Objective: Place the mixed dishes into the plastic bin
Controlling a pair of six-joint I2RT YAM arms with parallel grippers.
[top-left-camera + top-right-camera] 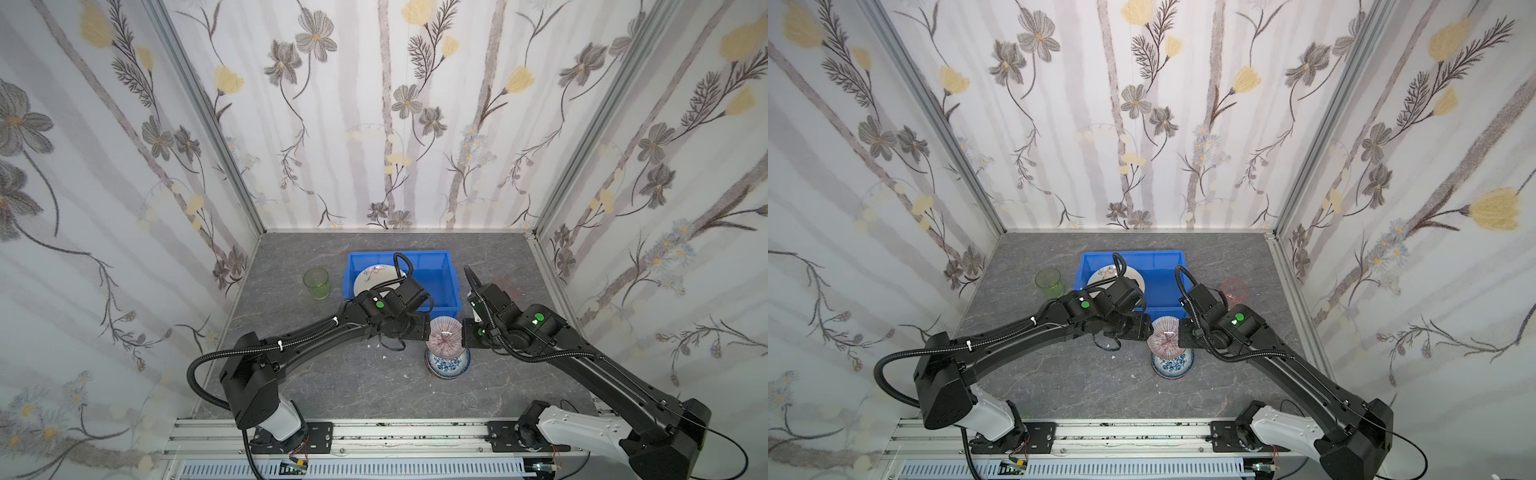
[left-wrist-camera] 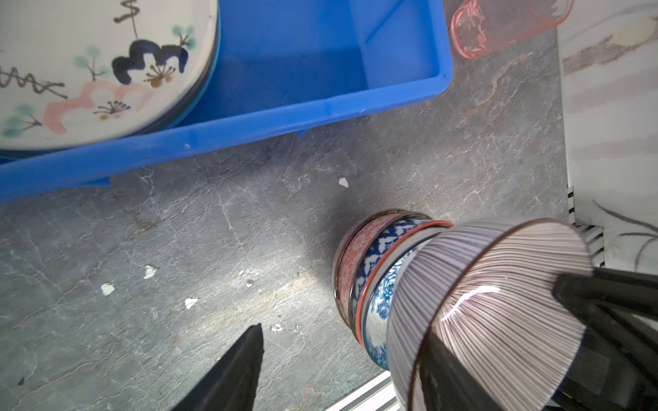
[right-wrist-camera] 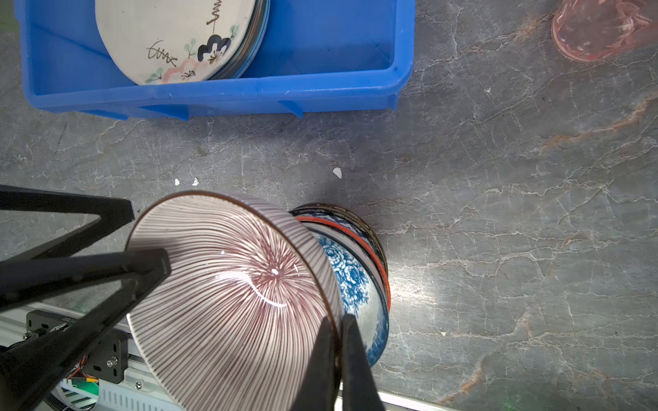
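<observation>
A radial-striped bowl (image 1: 445, 332) (image 1: 1167, 334) hangs just above a stack of blue-white and pink patterned bowls (image 1: 448, 365) (image 3: 356, 281). My right gripper (image 3: 338, 320) is shut on the striped bowl's rim (image 3: 231, 284). My left gripper (image 2: 345, 334) is open and straddles the opposite rim, with one finger (image 2: 445, 373) inside the bowl and the other out over the table. The blue plastic bin (image 1: 449, 291) (image 2: 285, 117) stands behind and holds a cream painted plate (image 1: 376, 276) (image 3: 171, 35) on top of other plates.
A green tumbler (image 1: 316, 283) stands upright left of the bin. A pink tumbler (image 1: 1235, 289) (image 3: 601, 32) stands right of it, near the right wall. Small white chips (image 2: 149, 271) lie on the grey stone tabletop. The bin's right half shows bare floor (image 2: 302, 46).
</observation>
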